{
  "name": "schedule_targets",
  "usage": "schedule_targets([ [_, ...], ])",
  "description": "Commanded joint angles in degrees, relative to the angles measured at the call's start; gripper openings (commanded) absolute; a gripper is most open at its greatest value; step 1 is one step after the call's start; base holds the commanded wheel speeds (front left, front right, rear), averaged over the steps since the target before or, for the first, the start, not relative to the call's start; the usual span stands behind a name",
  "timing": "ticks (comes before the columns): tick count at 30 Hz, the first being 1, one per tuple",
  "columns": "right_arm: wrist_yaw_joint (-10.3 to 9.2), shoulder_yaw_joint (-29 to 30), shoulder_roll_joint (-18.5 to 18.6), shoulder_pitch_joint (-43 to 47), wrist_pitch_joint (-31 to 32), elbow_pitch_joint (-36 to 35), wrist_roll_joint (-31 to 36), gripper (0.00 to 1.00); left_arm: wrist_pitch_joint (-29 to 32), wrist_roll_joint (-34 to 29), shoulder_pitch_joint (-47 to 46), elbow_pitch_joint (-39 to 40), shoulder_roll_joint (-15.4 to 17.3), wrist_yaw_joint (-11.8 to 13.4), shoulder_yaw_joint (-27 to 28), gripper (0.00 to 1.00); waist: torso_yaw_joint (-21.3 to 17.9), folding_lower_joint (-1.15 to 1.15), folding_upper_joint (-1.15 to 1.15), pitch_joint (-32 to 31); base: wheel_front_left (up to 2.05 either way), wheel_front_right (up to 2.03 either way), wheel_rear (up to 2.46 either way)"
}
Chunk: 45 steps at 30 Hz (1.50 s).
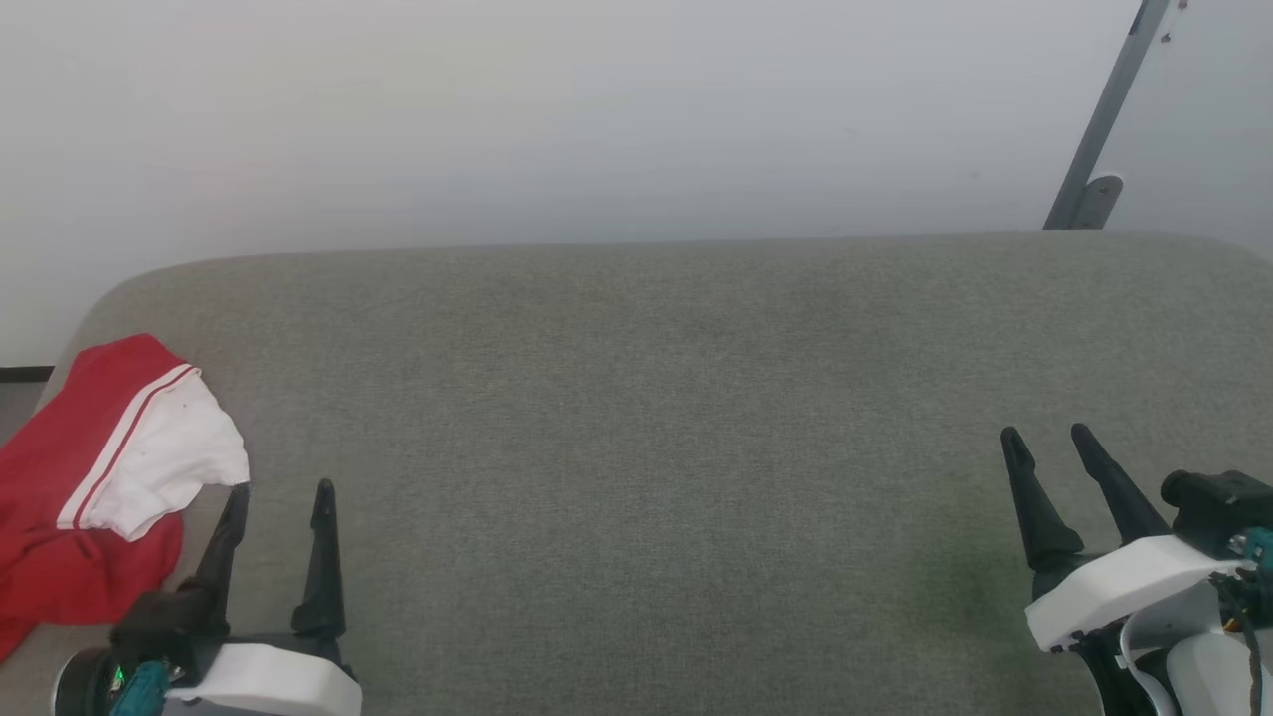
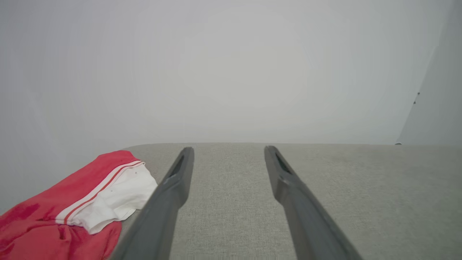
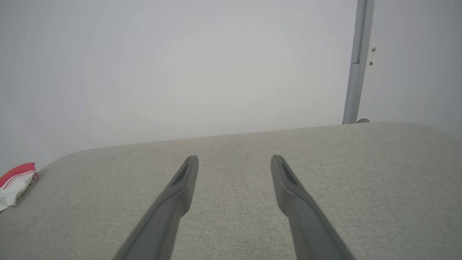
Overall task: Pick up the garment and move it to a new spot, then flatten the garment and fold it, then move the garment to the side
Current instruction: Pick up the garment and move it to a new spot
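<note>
Lying in one crumpled heap, the garment [image 1: 90,497] – a single red shirt with one white sleeve panel turned up, edged by thin red-and-white stripes – sits at the rounded corner of the grey cloth-covered counter [image 1: 646,447], part of its red cloth running past the rim. Two claws hover over the counter, each with two dark fingers. The left claw [image 1: 281,489] is just beside the garment, fingers spread wide with nothing between them; the finger nearer the shirt has its tip at the edge of the white panel, though whether it touches cannot be told. In the left wrist view that claw [image 2: 228,150] points along bare cloth with the garment [image 2: 72,202] beside it. The right claw [image 1: 1044,433] is well apart from the garment, across the counter, also parted and empty – its wrist view shows the fingers [image 3: 234,159] spread and the garment [image 3: 16,178] small at the far rim. One grey pole [image 1: 1104,119] leans on the pale wall [image 1: 597,99], farthest from the garment.
</note>
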State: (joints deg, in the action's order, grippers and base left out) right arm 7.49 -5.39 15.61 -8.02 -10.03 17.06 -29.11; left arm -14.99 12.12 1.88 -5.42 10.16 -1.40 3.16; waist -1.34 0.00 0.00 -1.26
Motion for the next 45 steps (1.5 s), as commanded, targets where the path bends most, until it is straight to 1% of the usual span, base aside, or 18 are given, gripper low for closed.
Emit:
schedule_targets([
  [1,0.0,-0.2,-0.1,-0.2,0.3,-0.3,0.4,1.0,-0.3,0.9,-0.2,-1.0,-0.2,0.0,0.7,1.0,0.6,0.0,0.0,-0.1,0.0,0.0,0.0],
  [5,0.0,-0.8,0.0,-0.2,0.5,-0.4,0.5,1.0,-0.3,1.5,-0.9,-1.9,0.0,0.2,1.4,1.0,1.8,0.0,0.0,-0.4,0.0,0.0,0.0],
  [8,0.0,-1.2,0.2,-0.3,0.7,-0.4,0.3,1.0,-0.3,2.2,-1.2,-2.6,0.2,0.4,2.0,1.0,3.6,0.0,0.0,-0.8,0.0,0.0,0.0],
  [14,0.0,-3.1,0.0,-0.8,1.1,-0.4,0.1,1.0,0.0,3.5,-1.8,-3.4,1.2,0.9,3.5,1.0,8.0,0.0,0.0,-1.7,0.0,0.0,0.0],
  [26,-0.01,-7.5,-1.1,-2.4,1.0,0.9,-0.6,1.0,1.2,4.3,-0.8,-3.0,2.0,1.1,3.7,1.0,17.5,0.0,0.0,-3.4,0.0,0.0,0.0],
  [27,0.0,-8.1,-1.3,-2.5,0.8,1.1,-0.8,1.0,1.5,4.4,-0.6,-2.7,2.1,1.2,3.7,1.0,18.7,0.0,0.0,-3.6,0.0,0.0,0.0],
  [30,0.0,-8.7,-1.4,-2.6,0.4,1.6,-1.1,1.0,1.9,4.6,-0.3,-2.4,2.4,1.3,3.6,1.0,20.4,0.0,0.0,-3.8,0.0,0.0,0.0],
  [38,-0.01,-9.1,-1.6,-2.4,-0.3,2.9,-1.3,1.0,2.7,6.1,-0.3,-1.7,2.2,0.9,3.5,1.0,23.0,0.0,0.0,-3.9,0.0,0.0,0.0],
  [45,-0.01,-9.5,-1.1,-2.6,-0.7,3.0,-1.7,1.0,3.0,6.9,-1.6,-2.3,2.6,1.1,3.6,1.0,23.3,0.0,0.0,-3.3,0.0,0.0,0.0],
])
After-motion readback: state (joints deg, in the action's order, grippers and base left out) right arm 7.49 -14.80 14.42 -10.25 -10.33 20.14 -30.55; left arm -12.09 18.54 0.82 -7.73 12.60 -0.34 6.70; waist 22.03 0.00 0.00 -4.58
